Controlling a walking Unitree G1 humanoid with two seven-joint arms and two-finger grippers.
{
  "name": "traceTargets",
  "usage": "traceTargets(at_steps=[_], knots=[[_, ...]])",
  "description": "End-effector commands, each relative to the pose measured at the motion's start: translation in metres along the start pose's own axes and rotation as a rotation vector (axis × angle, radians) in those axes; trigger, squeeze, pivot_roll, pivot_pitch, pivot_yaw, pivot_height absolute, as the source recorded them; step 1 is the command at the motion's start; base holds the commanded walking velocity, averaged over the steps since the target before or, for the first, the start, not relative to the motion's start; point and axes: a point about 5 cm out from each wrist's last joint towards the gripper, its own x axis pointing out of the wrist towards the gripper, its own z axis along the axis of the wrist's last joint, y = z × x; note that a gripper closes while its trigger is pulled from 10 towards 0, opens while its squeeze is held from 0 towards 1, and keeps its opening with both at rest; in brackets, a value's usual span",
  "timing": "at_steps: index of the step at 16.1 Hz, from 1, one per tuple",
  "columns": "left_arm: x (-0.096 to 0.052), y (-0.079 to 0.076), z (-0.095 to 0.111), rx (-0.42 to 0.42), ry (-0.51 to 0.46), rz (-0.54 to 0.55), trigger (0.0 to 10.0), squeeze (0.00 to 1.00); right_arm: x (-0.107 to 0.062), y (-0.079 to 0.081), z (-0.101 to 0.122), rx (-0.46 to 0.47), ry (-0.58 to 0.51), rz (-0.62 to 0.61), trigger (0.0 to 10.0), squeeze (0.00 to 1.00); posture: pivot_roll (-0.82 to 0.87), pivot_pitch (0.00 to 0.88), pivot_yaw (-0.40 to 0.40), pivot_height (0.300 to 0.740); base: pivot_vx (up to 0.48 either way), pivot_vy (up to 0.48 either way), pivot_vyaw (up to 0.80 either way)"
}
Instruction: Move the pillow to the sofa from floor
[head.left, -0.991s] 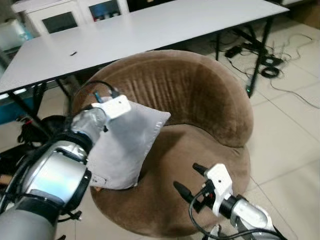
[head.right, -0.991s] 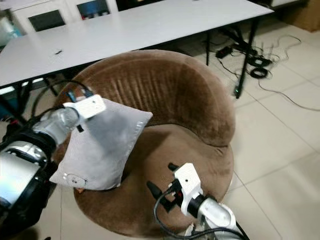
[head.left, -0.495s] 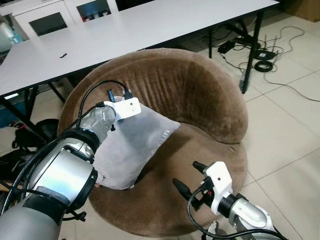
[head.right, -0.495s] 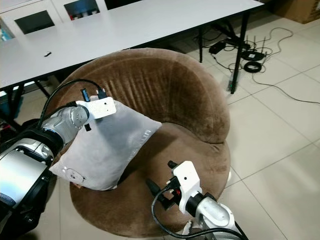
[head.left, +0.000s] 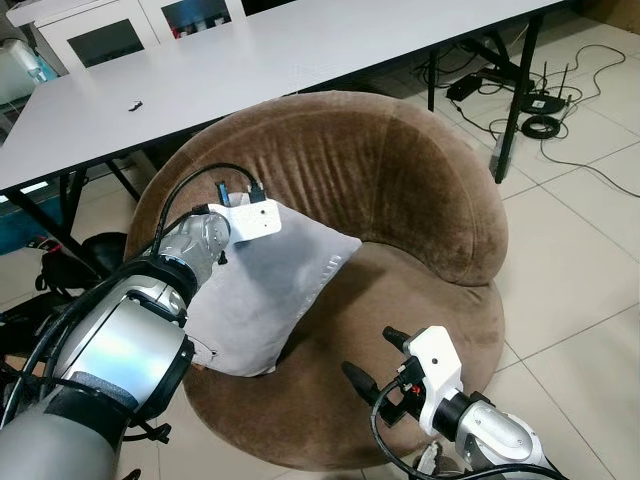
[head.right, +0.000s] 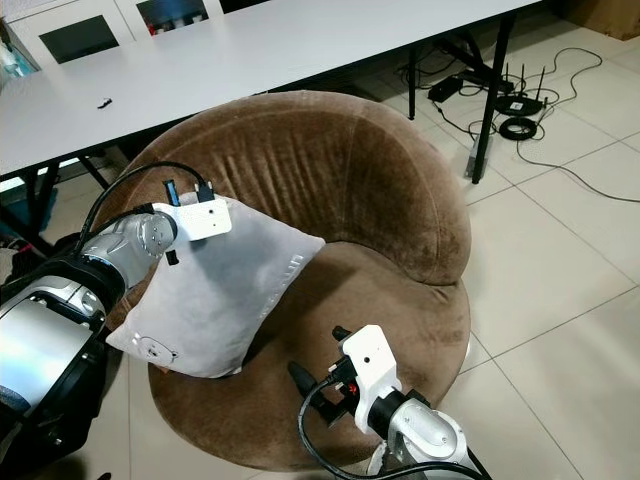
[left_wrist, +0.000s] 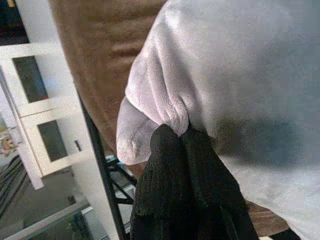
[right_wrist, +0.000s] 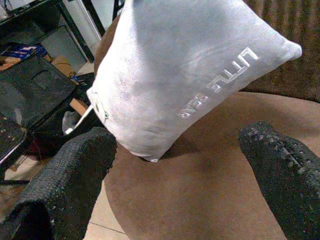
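The left gripper is pinched on a corner of the grey pillow, holding it over the brown sofa seat's left edge. The right gripper waits nearby, fingers apart. Only lowering and releasing seem left.

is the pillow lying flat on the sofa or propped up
Propped up: the pillow stands tilted against the sofa, a corner pinched by the left gripper.

Bright, even indoor light; soft shadows under the pillow. Head views sharp; left wrist view soft and blurred up close.
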Motion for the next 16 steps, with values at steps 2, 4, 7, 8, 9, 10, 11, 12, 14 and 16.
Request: traceTargets(at_steps=[2,4,7,8,9,10,11,12,14,16], knots=[[-0.003,0.006,-0.010,-0.010,0.030,-0.019,0.0,0.00,0.001,0.003,0.002,0.008,-0.013,0.012,10.0,0.00,-0.34,0.056,0.239,0.740,0.000,0.000,0.00],[-0.003,0.004,-0.012,-0.008,0.034,-0.027,0.0,0.00,0.002,0.003,-0.001,0.009,-0.010,0.013,10.0,0.00,-0.34,0.047,0.239,0.740,0.000,0.000,0.00],[-0.003,0.008,-0.011,0.042,0.022,0.004,0.0,0.00,0.004,0.003,-0.003,0.008,-0.006,0.012,10.0,0.00,-0.35,0.040,0.243,0.740,0.000,0.000,0.00],[-0.004,0.012,-0.010,0.110,0.018,0.054,0.0,0.00,0.004,0.004,-0.003,0.009,-0.005,0.012,10.0,0.00,-0.35,0.040,0.243,0.740,0.000,0.000,0.00],[-0.003,0.010,-0.010,0.118,0.020,0.028,10.0,0.19,0.004,0.004,-0.003,0.010,-0.004,0.012,10.0,0.00,-0.35,0.039,0.242,0.740,0.000,0.000,0.00],[-0.003,0.011,-0.007,0.144,0.007,0.035,10.0,1.00,0.004,0.004,-0.004,0.010,-0.003,0.012,10.0,0.00,-0.35,0.041,0.242,0.740,0.000,0.000,0.00],[-0.004,0.013,-0.006,0.167,-0.004,0.047,10.0,1.00,0.004,0.005,-0.004,0.010,-0.002,0.012,10.0,0.00,-0.34,0.039,0.242,0.740,0.000,0.000,0.00],[-0.004,0.012,-0.005,0.133,-0.007,0.032,10.0,1.00,0.004,0.005,-0.004,0.010,-0.002,0.012,10.0,0.00,-0.34,0.040,0.242,0.740,0.000,0.000,0.00],[-0.004,0.013,-0.007,0.099,0.010,0.024,10.0,1.00,0.004,0.004,-0.004,0.010,-0.002,0.012,10.0,0.00,-0.34,0.039,0.243,0.740,0.000,0.000,0.00],[-0.004,0.014,-0.006,0.105,0.008,0.035,10.0,1.00,0.005,0.004,-0.004,0.011,-0.002,0.011,10.0,0.00,-0.34,0.040,0.243,0.740,0.000,0.000,0.00]])
